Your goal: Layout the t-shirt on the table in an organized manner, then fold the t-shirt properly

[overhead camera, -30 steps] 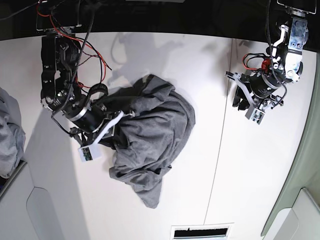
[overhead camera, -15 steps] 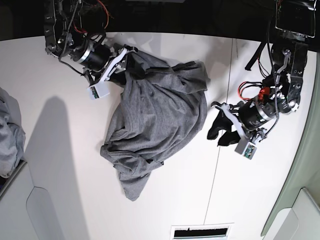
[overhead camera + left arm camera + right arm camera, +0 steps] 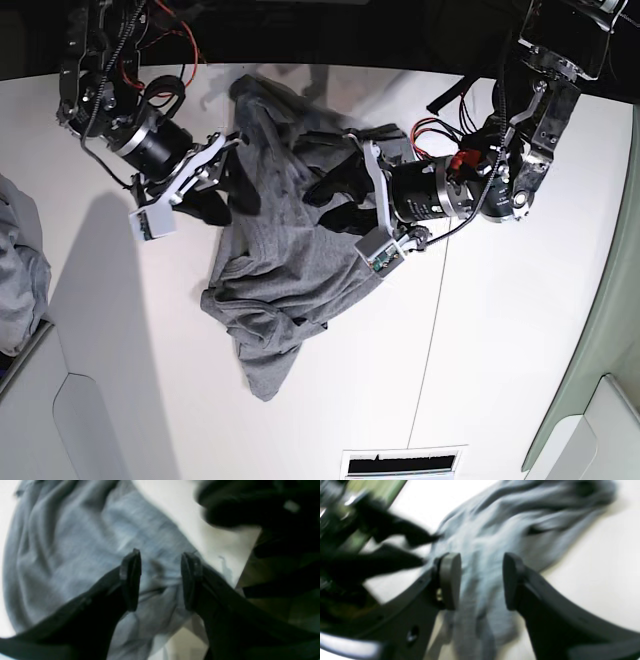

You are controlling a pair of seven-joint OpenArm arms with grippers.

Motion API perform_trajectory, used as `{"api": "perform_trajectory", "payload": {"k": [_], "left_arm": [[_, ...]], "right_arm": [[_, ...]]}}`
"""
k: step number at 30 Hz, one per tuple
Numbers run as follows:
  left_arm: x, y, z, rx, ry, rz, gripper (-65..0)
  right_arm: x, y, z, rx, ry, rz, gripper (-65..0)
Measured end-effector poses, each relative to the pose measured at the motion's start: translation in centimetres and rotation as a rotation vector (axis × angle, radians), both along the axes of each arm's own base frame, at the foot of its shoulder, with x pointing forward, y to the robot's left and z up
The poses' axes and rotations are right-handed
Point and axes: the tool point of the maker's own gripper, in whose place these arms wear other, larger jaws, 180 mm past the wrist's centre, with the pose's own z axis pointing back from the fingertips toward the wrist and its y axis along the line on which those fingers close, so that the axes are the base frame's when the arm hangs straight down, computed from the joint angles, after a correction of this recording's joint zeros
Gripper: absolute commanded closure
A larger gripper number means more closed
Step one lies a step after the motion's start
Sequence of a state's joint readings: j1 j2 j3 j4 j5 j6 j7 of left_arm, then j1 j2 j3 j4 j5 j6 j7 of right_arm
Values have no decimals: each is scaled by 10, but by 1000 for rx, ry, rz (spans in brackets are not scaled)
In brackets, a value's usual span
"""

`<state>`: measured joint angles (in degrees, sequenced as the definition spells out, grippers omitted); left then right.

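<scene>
Ideally each spread, empty gripper, left [image 3: 160, 580] and right [image 3: 477, 580], closes on a t-shirt [image 3: 290, 250] edge beneath its tips before spreading.

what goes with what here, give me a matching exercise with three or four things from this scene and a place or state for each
Things:
1. t-shirt
2. left gripper
3. right gripper
4. table

Places or states:
a. white, with a thin dark seam line
b. open over the shirt, on the base view's left
c. crumpled in a heap, not laid flat
d. open over the shirt, on the base view's right

Pairs: 1-c, 2-d, 3-b, 4-a
</scene>
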<state>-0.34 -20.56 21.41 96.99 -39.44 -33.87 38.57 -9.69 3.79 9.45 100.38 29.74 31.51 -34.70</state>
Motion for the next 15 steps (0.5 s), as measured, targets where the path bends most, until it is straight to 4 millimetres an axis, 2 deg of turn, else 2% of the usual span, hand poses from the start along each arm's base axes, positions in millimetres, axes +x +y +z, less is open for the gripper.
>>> {"api": "perform_trajectory", "payload": {"k": [4,8,12,15], "left_arm": [[-12,-31,-8,14,-5,-30,-288],[-8,-54,-30,127,-54,55,-288],[10,-57,-35,212,-126,123,-288],[8,-57,-55,271,-109,131,-289]], "right_arm": [[31,-38,17,-43,-64,-113,-274],[56,-68,17,-107,-66,-208,-274],[71,-74,6,-90,-35,-226,-274],[70,-73,-8,-72,1,-231,-274]]}}
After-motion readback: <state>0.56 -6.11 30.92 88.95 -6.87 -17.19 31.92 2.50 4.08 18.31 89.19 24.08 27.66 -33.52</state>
